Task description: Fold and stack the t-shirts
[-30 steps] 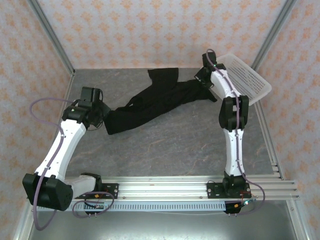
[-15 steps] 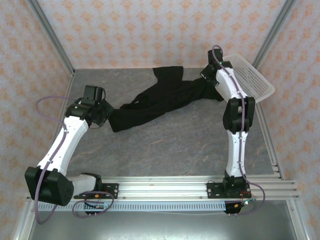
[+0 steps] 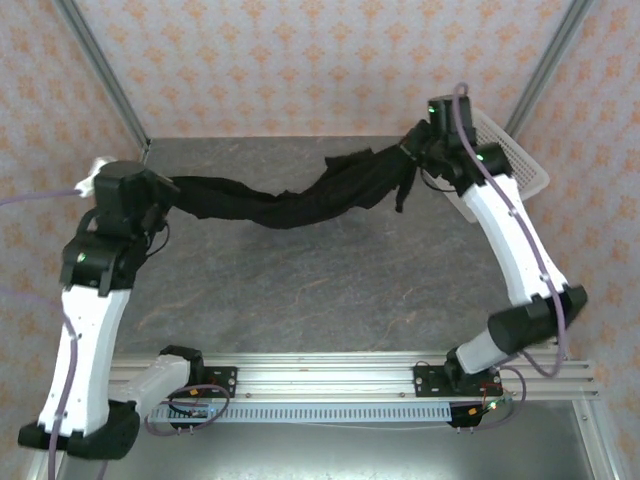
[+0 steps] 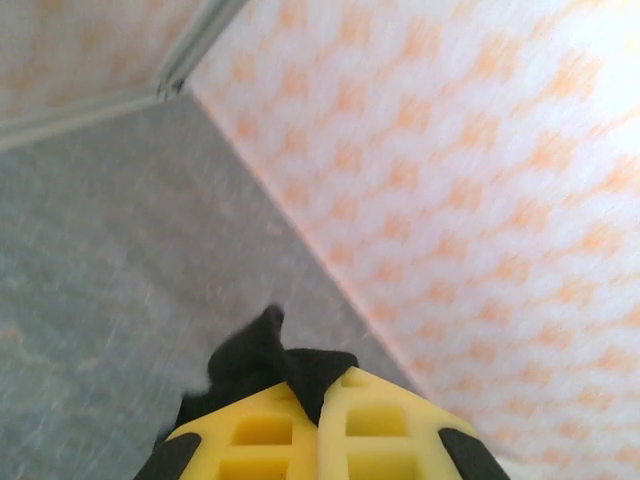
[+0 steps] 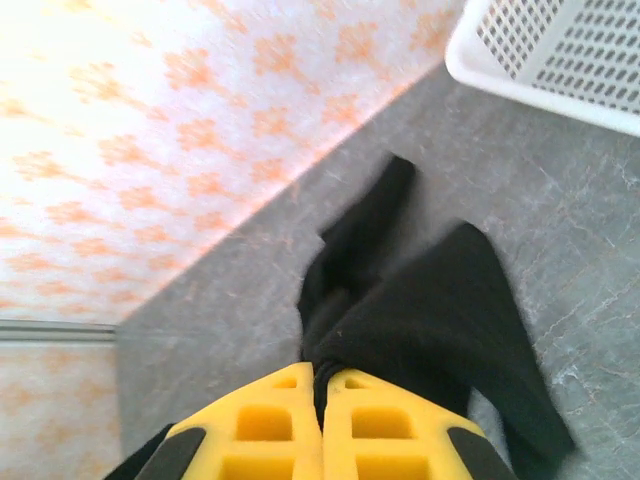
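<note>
The black t-shirt (image 3: 290, 200) hangs stretched in a sagging band above the grey table, held at both ends. At its left end my left gripper (image 3: 165, 190) is shut on a corner of the cloth (image 4: 270, 360), which pokes out between the yellow fingers (image 4: 250, 425). At the right end my right gripper (image 3: 412, 150) is shut on another bunch of the t-shirt (image 5: 430, 320), whose folds hang below the yellow fingers (image 5: 380, 425). No print shows; only black cloth is visible.
A white perforated basket (image 3: 510, 160) sits at the table's far right corner, seen again as a basket (image 5: 560, 50) in the right wrist view. Patterned walls (image 3: 300, 60) close the back and sides. The aluminium rail (image 3: 330, 375) runs along the near edge.
Both arms rose and spread apart with the t-shirt in their grip. The cloth went from lying crumpled on the table to hanging stretched between the grippers.
</note>
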You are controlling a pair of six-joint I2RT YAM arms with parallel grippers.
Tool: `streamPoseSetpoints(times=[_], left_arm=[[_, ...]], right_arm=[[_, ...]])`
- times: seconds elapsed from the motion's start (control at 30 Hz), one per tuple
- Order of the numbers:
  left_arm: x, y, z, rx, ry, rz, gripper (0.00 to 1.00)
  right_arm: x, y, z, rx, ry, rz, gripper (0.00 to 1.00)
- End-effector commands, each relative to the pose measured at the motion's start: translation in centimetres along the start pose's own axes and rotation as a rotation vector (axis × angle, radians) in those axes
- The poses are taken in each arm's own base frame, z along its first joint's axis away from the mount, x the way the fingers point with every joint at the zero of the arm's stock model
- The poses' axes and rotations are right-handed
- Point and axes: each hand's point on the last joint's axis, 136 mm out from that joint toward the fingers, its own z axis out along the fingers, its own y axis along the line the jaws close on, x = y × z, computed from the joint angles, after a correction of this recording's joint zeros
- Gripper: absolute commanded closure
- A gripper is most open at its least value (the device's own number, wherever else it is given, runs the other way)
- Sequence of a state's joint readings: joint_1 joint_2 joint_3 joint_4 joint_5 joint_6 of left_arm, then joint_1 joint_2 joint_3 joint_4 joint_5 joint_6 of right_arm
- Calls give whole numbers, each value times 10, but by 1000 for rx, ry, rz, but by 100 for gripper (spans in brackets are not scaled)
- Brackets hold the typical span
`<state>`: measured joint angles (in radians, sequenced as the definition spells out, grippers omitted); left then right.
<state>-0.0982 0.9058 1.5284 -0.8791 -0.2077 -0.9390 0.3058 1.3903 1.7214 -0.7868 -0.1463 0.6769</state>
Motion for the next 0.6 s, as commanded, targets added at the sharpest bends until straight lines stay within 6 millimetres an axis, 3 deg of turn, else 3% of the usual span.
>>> streamPoseSetpoints(times=[0.0, 0.1, 0.23, 0.3, 0.4, 0.5, 0.57], left_arm=[[-48, -6, -32, 7, -178, -14, 100], [-50, -11, -34, 19, -172, -14, 100], [-24, -8, 3, -39, -93, 22, 100], [-14, -15, 26, -55, -55, 55, 100], [-15, -31, 58, -72, -34, 97, 100], [-37, -47, 77, -81, -50, 101, 100], [-62, -59, 79, -65, -89, 74, 100]], right_arm=[[12, 1, -25, -57, 45, 44, 100], [37, -18, -23, -29, 123, 75, 100], [51, -30, 19, -10, 182, 99, 100], [42, -23, 42, -19, 187, 116, 100], [21, -1, 73, -72, 173, 137, 100], [-1, 25, 90, -109, 157, 126, 100], [-17, 43, 93, -136, 141, 113, 100]])
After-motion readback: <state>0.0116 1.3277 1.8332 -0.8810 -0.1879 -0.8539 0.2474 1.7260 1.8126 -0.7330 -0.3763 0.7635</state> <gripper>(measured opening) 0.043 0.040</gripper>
